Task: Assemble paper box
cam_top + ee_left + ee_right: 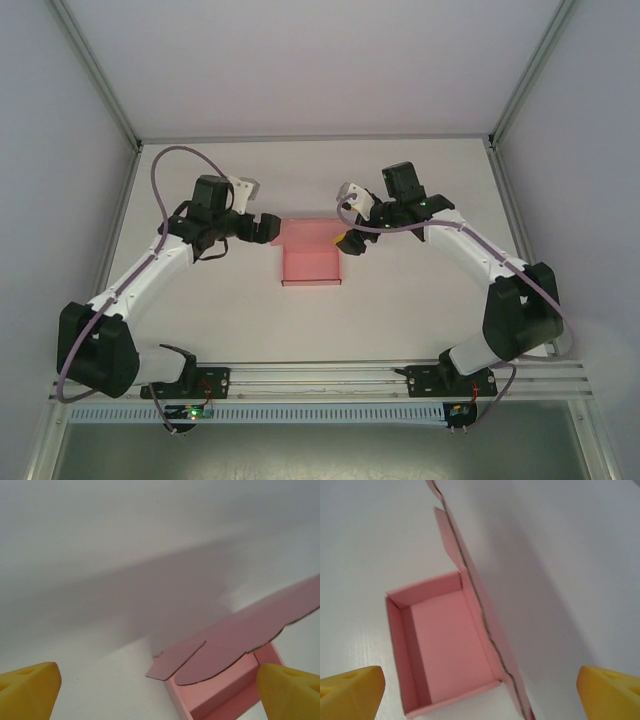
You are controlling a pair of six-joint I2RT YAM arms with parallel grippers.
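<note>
Flanking the paper box on the counter with left pincer and right pincer both spread, gripping nothing. Fold the upright lid down evenly, steering side tabs inside the tray walls.

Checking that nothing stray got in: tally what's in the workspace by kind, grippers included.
Box, pink, lid flap up: 1
Grippers, yellow-tipped, both open: 2, the left gripper and the right gripper
Total: 3
</note>
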